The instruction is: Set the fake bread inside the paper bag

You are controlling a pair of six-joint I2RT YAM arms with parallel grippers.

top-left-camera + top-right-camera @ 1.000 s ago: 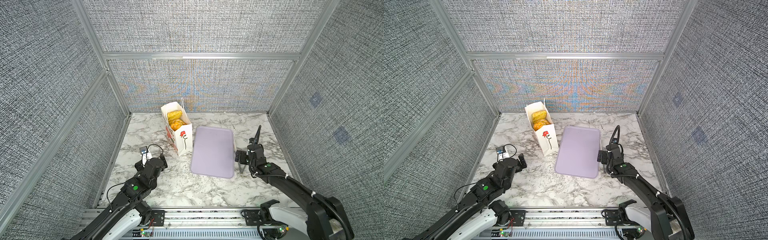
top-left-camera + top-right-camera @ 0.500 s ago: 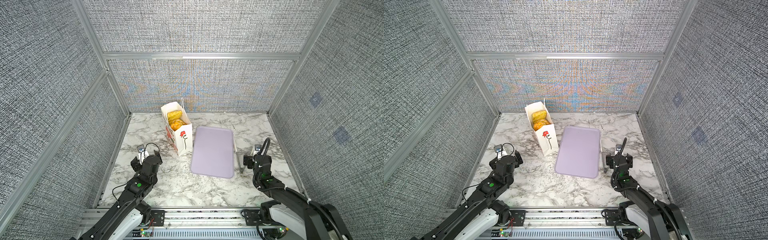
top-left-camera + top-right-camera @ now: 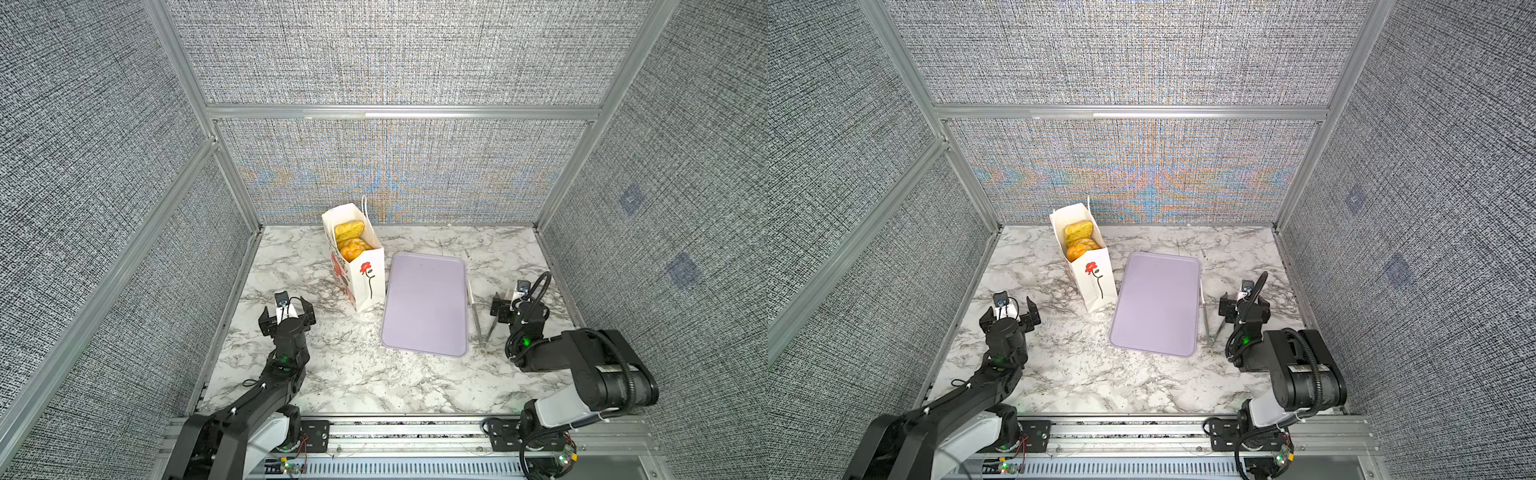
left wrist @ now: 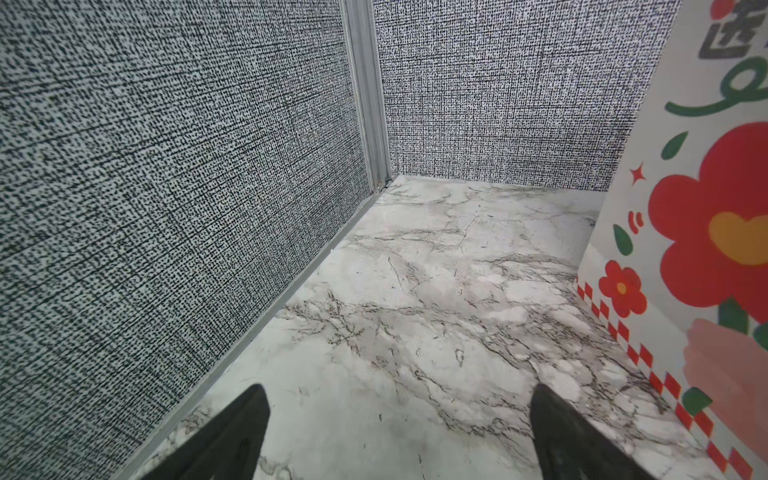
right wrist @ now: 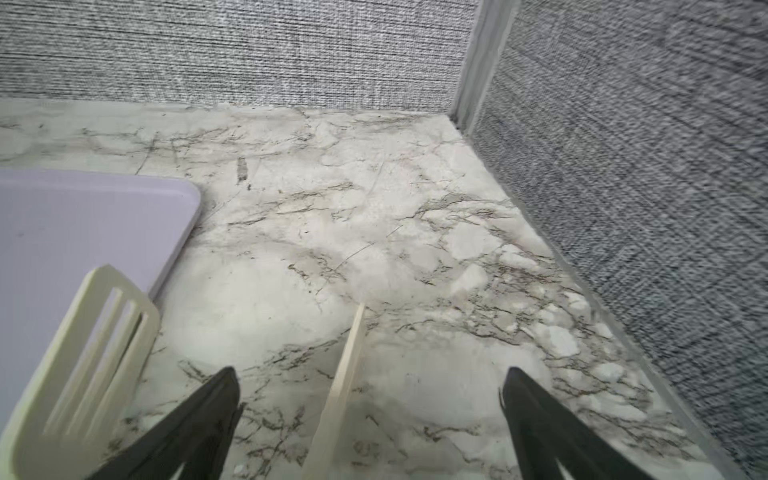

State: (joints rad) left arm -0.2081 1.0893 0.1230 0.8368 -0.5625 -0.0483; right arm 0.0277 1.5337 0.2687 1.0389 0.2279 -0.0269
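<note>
Both arms sit low at the near side of the marble table (image 3: 353, 374); the left gripper (image 3: 286, 316) (image 3: 1009, 318) has its fingers spread wide and grasps nothing, bare marble between them in the left wrist view (image 4: 397, 395). The paper bag (image 3: 368, 282) (image 3: 1098, 286) stands upright towards the back, just beside the lilac tray (image 3: 424, 307) (image 3: 1156, 307); the fake bread (image 3: 351, 241) (image 3: 1079, 240) is inside it, golden pieces showing at the open mouth. Over on the right, the right gripper (image 3: 515, 309) (image 3: 1244, 309) is also released and wide; cream tongs (image 3: 477, 316) (image 5: 83, 353) lie along the tray's right edge, one thin arm running between the open jaws (image 5: 370, 374); whether it touches a finger I cannot tell.
</note>
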